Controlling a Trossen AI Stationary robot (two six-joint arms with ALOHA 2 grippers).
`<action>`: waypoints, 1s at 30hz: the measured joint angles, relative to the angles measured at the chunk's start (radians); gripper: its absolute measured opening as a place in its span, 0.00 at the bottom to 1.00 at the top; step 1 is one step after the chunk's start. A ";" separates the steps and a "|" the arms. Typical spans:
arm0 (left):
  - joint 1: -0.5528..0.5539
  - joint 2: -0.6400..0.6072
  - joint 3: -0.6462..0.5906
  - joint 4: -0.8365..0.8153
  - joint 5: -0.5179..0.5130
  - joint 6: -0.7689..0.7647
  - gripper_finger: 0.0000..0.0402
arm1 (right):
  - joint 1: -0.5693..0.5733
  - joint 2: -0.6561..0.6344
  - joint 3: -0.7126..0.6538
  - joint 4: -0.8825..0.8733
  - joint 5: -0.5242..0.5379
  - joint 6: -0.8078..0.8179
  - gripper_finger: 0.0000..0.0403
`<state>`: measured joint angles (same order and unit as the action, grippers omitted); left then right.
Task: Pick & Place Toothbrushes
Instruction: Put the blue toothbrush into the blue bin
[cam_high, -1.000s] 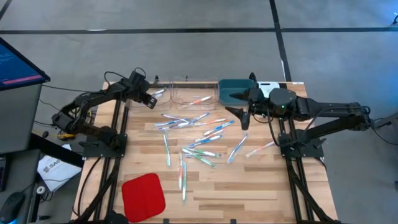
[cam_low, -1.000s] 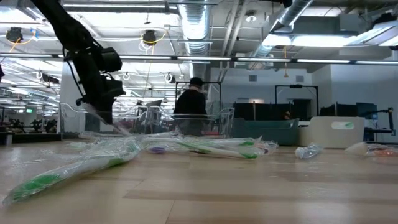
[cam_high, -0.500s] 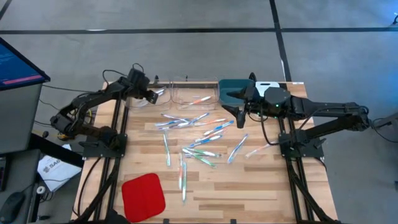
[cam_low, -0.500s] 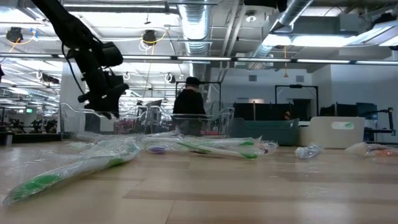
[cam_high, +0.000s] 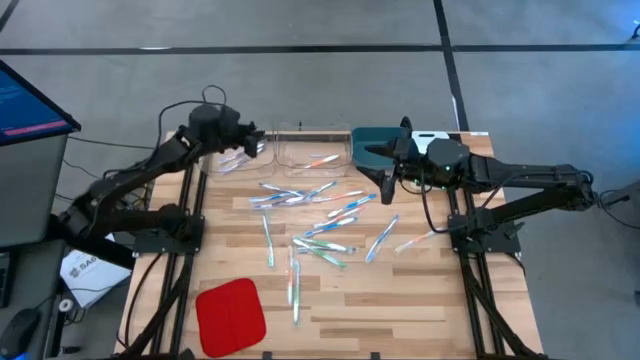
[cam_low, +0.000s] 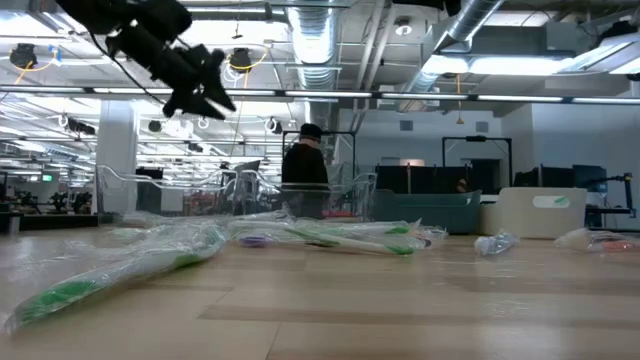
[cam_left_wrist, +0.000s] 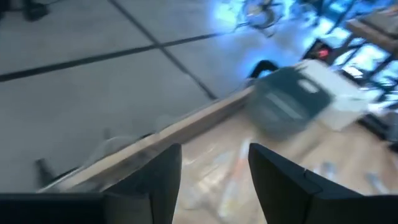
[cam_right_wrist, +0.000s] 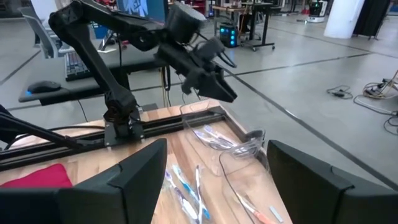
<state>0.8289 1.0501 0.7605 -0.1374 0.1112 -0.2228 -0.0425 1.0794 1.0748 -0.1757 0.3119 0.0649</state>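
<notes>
The pale wooden slatted table (cam_high: 400, 300) carries the whole work area. Its largest item, a flat red square pad (cam_high: 230, 315), lies at roughly 7 o'clock from centre. Along the far edge, at about 12 o'clock, stand two clear plastic bins (cam_high: 310, 150), then a dark teal bin (cam_high: 372, 143) and a white box (cam_high: 432, 138) towards 1 o'clock. The left gripper (cam_high: 252, 145) is raised over the left-hand clear bin at about 11 o'clock, fingers apart with nothing between them; a few sticks appear to lie in the bin beneath it, though the wrist view is too blurred to confirm this. The right gripper (cam_high: 385, 185) hangs at about 1 o'clock beside the teal bin, its fingers spread wide and empty. The toothbrushes (cam_high: 320, 225), thin translucent plastic sticks with white, orange, blue or green accents, lie scattered loosely about the table centre, some crossing one another, with one more (cam_high: 322, 160) inside the right-hand clear bin. In my judgement they are light, stiff and likely slippery; each should be taken across its middle, fingers square to its length, choosing one lying apart from its neighbours to avoid dragging a second.
</notes>
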 joint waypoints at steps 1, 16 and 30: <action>-0.023 -0.010 0.000 0.005 0.000 -0.014 0.45 | 0.000 0.000 0.000 0.001 0.000 -0.008 0.67; -0.347 -0.020 0.000 0.005 -0.010 -0.051 0.44 | 0.036 0.000 0.000 0.002 0.000 0.022 0.67; -0.523 0.009 0.000 -0.009 0.004 0.003 0.44 | 0.118 0.004 0.000 -0.011 0.003 0.239 0.67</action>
<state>0.3060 1.0589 0.7605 -0.1469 0.1152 -0.2194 0.0753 1.0834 1.0748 -0.1871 0.3146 0.3043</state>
